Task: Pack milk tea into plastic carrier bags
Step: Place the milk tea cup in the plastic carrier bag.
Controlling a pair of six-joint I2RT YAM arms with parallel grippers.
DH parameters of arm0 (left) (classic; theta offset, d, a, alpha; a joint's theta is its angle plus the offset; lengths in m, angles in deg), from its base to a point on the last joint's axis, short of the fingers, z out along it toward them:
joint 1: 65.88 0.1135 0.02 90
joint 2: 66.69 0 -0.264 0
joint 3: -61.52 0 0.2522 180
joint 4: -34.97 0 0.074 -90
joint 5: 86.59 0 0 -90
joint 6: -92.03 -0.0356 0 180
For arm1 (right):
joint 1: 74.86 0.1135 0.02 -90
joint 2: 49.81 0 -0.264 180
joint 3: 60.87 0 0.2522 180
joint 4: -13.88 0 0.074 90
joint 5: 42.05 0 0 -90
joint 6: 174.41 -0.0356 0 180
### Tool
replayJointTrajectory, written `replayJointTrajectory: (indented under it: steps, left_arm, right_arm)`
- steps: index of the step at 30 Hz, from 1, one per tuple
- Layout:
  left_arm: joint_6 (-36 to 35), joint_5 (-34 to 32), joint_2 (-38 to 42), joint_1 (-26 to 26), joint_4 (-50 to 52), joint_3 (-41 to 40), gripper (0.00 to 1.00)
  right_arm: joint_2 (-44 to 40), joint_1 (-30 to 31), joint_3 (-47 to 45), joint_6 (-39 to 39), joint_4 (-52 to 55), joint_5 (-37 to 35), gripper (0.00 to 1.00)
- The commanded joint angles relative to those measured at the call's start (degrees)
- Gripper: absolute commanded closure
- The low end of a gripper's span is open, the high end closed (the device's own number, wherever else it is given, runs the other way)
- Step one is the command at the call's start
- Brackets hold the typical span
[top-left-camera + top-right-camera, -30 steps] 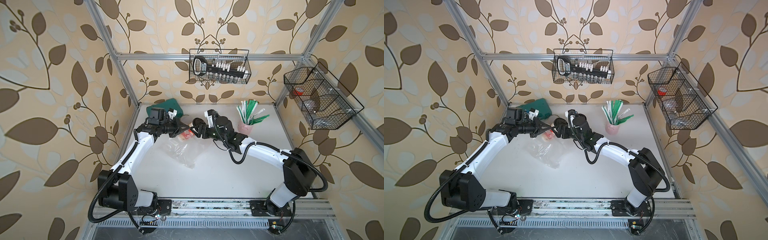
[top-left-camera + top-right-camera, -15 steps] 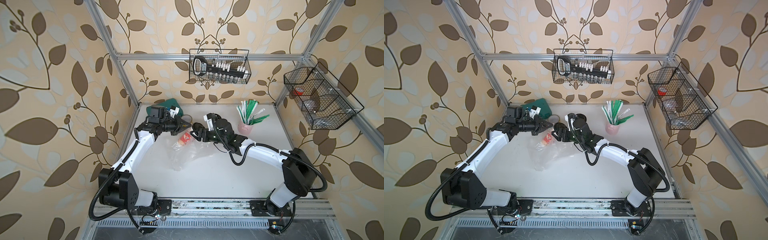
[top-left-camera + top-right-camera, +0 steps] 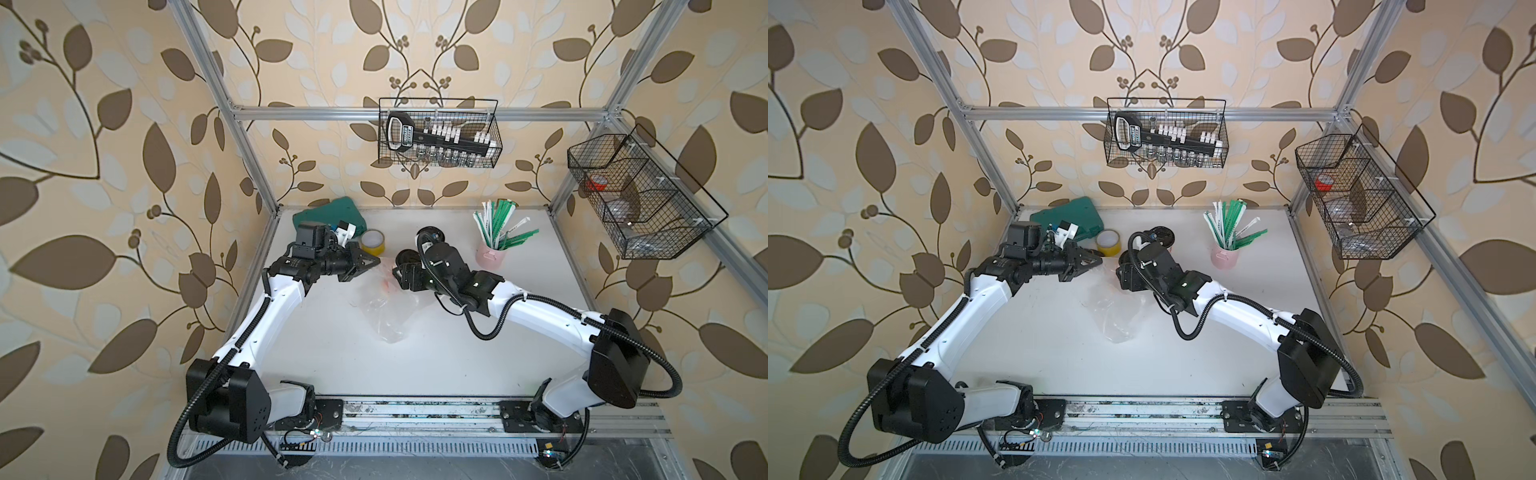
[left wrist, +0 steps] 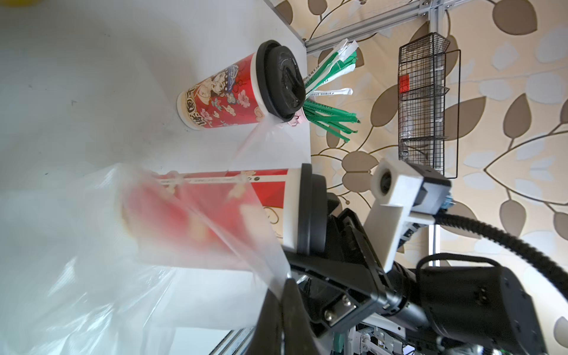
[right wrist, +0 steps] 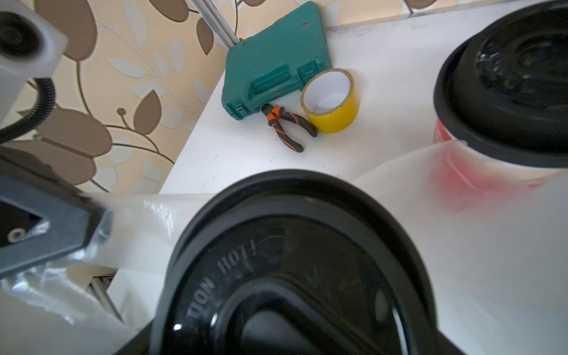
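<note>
Between the jaws of the right gripper (image 3: pixel 402 277), which stand wide around its black lid, sits the gripped cup (image 4: pixel 270 193), its lower half inside the plastic bag (image 4: pixel 92 276). Holding it by the top probably leaves the body free to slide down. Just beside those jaws, the left gripper (image 3: pixel 374 262) has its own pressed together on the bag's rim, apparently lifting the mouth open. Beyond both, the standing cup (image 4: pixel 221 95) waits on the table (image 4: pixel 76 61), outside the bag.
</note>
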Motion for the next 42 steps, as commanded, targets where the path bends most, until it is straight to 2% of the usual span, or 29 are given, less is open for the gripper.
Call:
replayJointTrajectory:
  steps: [1,4,10,13,20,22,27,35,42]
  left_arm:
    - [-3.72,-2.23,4.39,1.36,2.85,-1.14,1.0]
    - [-4.72,-5.6,7.06,1.46,4.81,-3.88,1.0]
    - [-5.22,-12.21,12.29,1.46,8.55,-7.78,1.0]
    - [-4.44,-13.04,13.83,1.46,8.74,-9.74,1.0]
    - [-4.4,-14.99,15.71,1.46,9.74,-11.51,1.0]
    - [-4.54,-15.36,15.72,1.46,10.19,-11.27,1.0]
    - [-4.76,-16.91,15.5,1.45,11.23,-10.63,1.0]
    - [-3.26,-19.01,13.02,1.46,13.03,-7.92,1.0]
    - [-3.09,-20.1,12.57,1.46,13.21,-7.82,1.0]
  right_arm:
    - [0.38,2.0,3.41,3.67,9.86,-11.18,0.32]
    - [1.9,3.5,5.97,4.99,12.56,-15.41,0.32]
    - [6.72,7.58,8.74,8.22,11.31,-16.47,0.31]
    - [10.13,9.2,10.76,8.31,11.8,-17.35,0.3]
    - [13.03,9.8,10.45,6.81,9.19,-14.01,0.29]
    - [13.44,9.77,10.37,6.38,9.19,-14.14,0.25]
    - [12.73,9.67,8.39,5.59,6.8,-10.54,0.2]
    - [8.81,9.59,5.58,6.8,4.22,-8.97,0.01]
    - [5.13,9.5,6.31,8.26,5.51,-7.26,0.01]
